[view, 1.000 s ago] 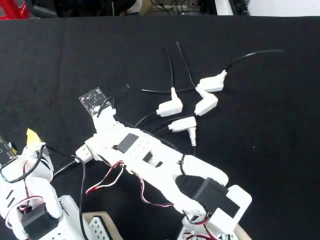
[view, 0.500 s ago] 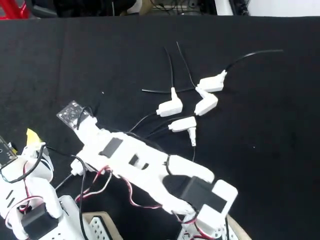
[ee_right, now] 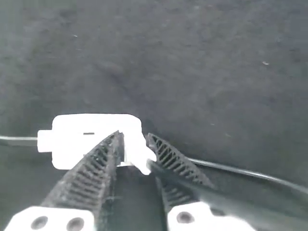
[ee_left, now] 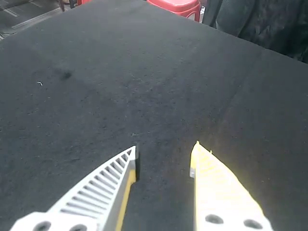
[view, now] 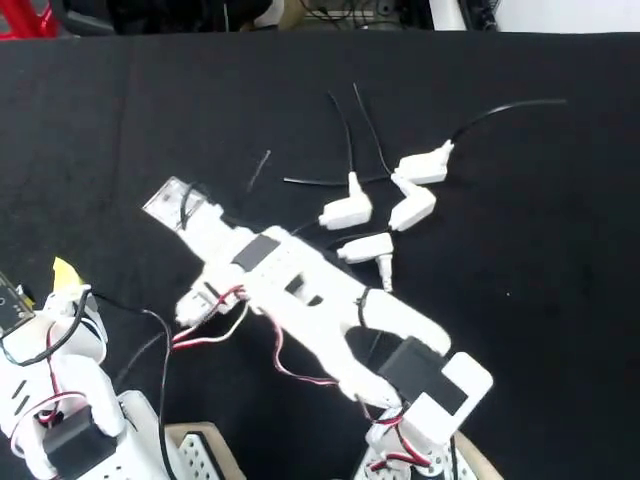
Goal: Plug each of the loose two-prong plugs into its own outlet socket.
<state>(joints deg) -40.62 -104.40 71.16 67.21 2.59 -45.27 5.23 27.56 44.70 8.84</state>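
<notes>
R gripper (ee_right: 134, 142) is pinched narrow on a corner of a white plug (ee_right: 89, 137), held well apart from the cluster of white connectors (view: 390, 205), prob. to free it for lining up w/ a socket, while L gripper (ee_left: 163, 156) sits part-open over bare black cloth (ee_left: 144, 72), even farther from the cluster, out of the way

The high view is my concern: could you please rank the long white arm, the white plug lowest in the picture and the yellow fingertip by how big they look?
1. Long white arm, by far the largest; it also stands above the table, nearer the camera.
2. White plug, clearly smaller.
3. Yellow fingertip, smallest.
</notes>
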